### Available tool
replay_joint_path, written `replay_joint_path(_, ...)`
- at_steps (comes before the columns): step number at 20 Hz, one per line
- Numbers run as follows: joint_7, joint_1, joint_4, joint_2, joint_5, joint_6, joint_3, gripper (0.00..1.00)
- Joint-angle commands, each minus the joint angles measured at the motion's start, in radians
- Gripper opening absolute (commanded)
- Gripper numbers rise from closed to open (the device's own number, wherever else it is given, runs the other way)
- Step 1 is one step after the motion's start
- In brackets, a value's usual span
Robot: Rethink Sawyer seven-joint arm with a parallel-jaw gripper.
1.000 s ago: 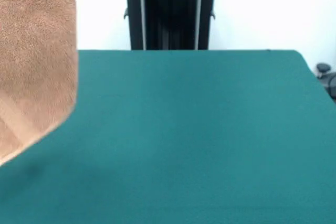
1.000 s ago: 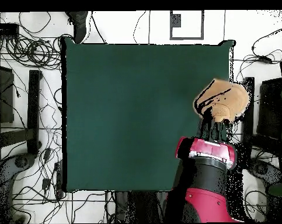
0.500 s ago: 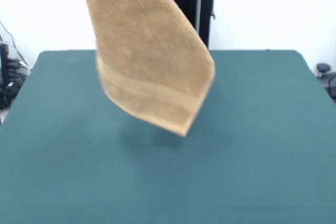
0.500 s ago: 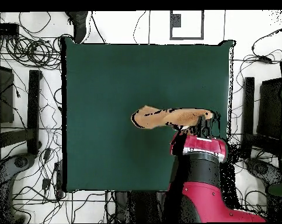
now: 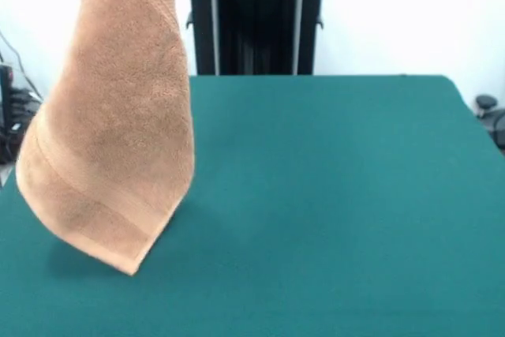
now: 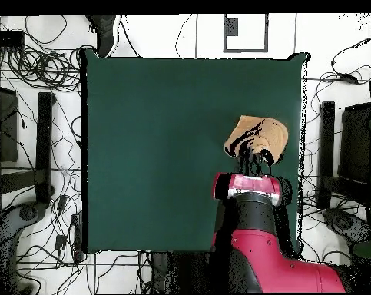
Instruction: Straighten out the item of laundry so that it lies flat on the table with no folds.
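Plain white wall (image 5: 410,13) behind, evenly lit, no hard shadows. Overhead: pale floor (image 6: 180,34) w/ tangled black cables (image 6: 34,65) at one side, more cables (image 6: 346,58) on the other; dark boxes/stands (image 6: 44,142) along both sides. Small dark caster-like item (image 5: 485,104) at front view's right edge.

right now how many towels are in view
1: the towel hangs in the air from the gripper, its lowest corner just above the table, on the left of the front view. No other shows.
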Motion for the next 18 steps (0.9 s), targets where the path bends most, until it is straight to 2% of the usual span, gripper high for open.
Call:
replay_joint_path(1,0.076,0.089,-0.031,0.101,-0.055,-0.075,-0.072,0.0)
replay_joint_path(11,0.056,0.172,-0.06,0.151,-0.056,-0.138,-0.197,0.0)
replay_joint_path(14,0.027,0.206,-0.087,0.18,-0.06,-0.195,-0.245,0.0)
replay_joint_path(18,-0.033,0.261,-0.136,0.301,-0.062,-0.312,-0.336,0.0)
